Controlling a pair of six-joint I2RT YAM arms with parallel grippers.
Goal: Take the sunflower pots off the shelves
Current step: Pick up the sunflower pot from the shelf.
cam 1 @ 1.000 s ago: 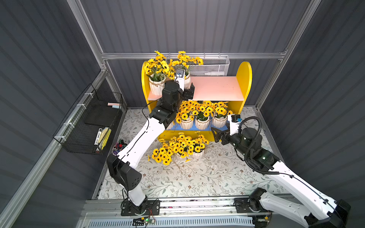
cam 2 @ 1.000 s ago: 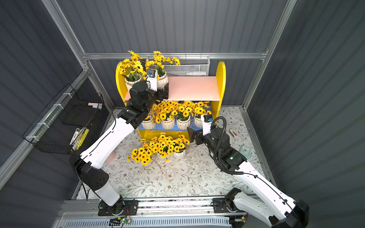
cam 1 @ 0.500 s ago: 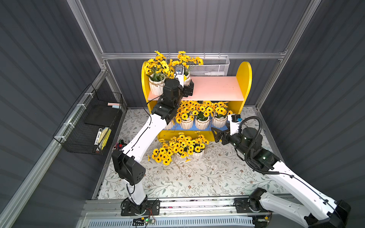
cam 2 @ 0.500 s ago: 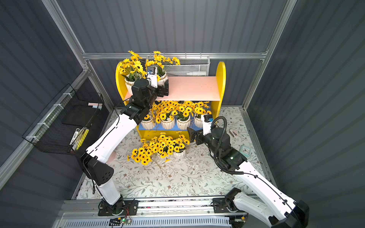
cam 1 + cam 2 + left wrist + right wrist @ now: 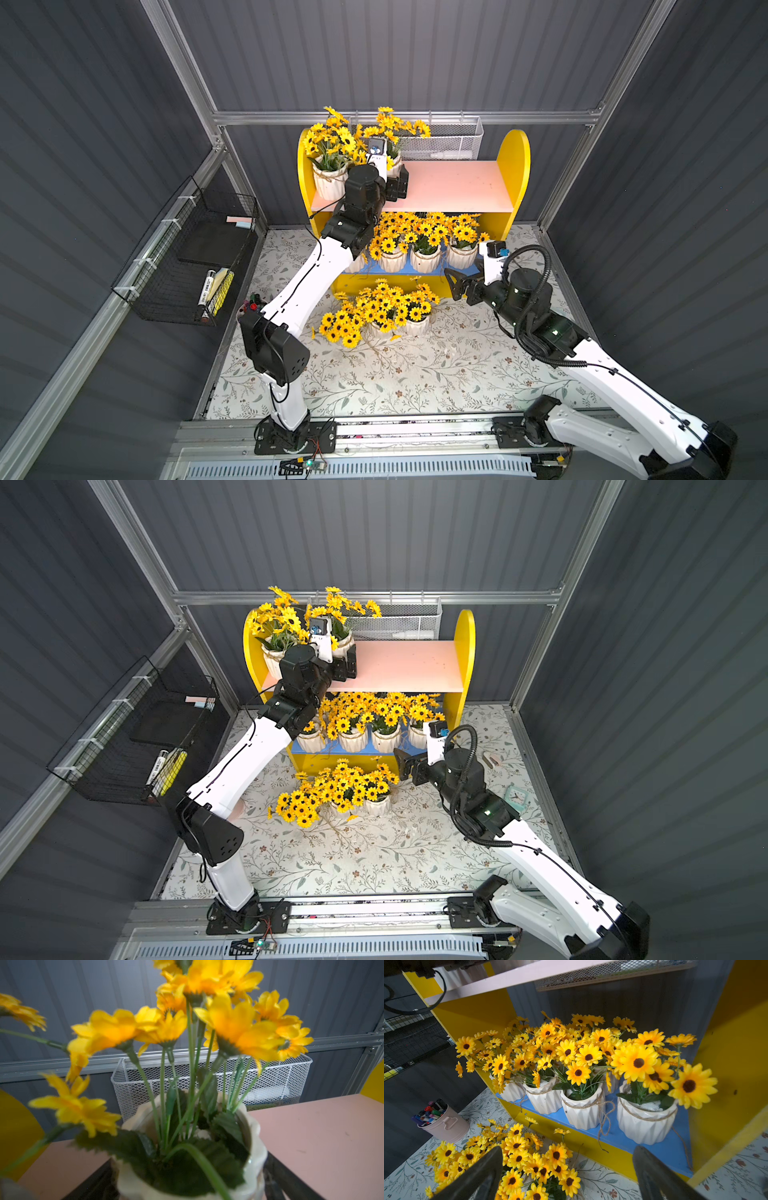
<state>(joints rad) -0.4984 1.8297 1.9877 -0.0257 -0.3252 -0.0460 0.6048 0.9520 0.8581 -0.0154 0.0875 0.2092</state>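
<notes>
The shelves (image 5: 453, 183) are a yellow unit with a pink upper board and a blue lower board (image 5: 612, 1136). Two sunflower pots stand at the left of the upper board. My left gripper (image 5: 395, 176) is open round one of them (image 5: 394, 164). In the left wrist view that white pot (image 5: 253, 1159) fills the gap, with a dark finger close on each side. Several pots (image 5: 424, 259) line the lower board. More pots (image 5: 415, 326) stand on the floor in front. My right gripper (image 5: 453, 284) hangs open and empty above the floor pots, before the lower board.
A black wire basket (image 5: 199, 266) hangs on the left wall. Behind the upper board hangs a white mesh basket (image 5: 449, 141). A pink cup of markers (image 5: 446, 1124) stands on the floral mat left of the shelves. At the right lies a small teal clock (image 5: 515, 798).
My left arm has swung its elbow up and in, and its gripper has pushed farther onto the upper-board pot. The right arm has not moved.
</notes>
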